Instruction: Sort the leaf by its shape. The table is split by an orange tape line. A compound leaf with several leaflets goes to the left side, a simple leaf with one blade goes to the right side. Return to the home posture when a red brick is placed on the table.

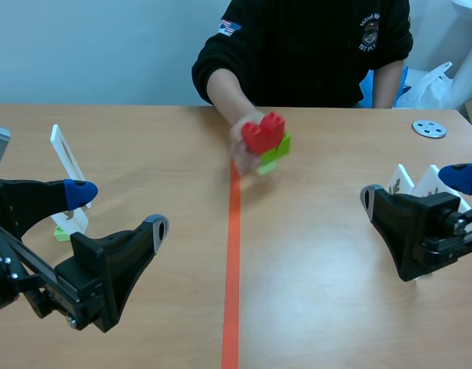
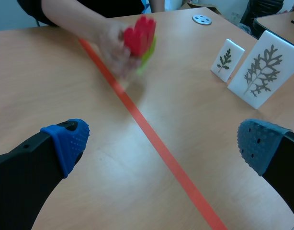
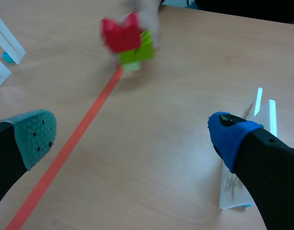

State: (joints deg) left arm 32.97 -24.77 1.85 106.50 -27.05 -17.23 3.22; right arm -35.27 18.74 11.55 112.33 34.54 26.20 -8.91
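Left end effector (image 2: 161, 143): spread.
Right end effector (image 3: 132, 136): spread.
Leaf card (image 2: 260, 69) right of tape line (image 2: 148, 132): likely light, stiff; you pinch its edges.

a blurred red brick (image 1: 264, 132), stacked on a green brick (image 1: 276, 152), is held in a person's hand (image 1: 242, 146) at upper centre, over the orange tape line's (image 1: 232, 269) far end. right of the line, a small leaf card (image 2: 227, 60) and a larger leaf card (image 2: 263, 70) stand upright, both showing feathery divided leaves. a third white card (image 1: 67, 161) stands at mid left.
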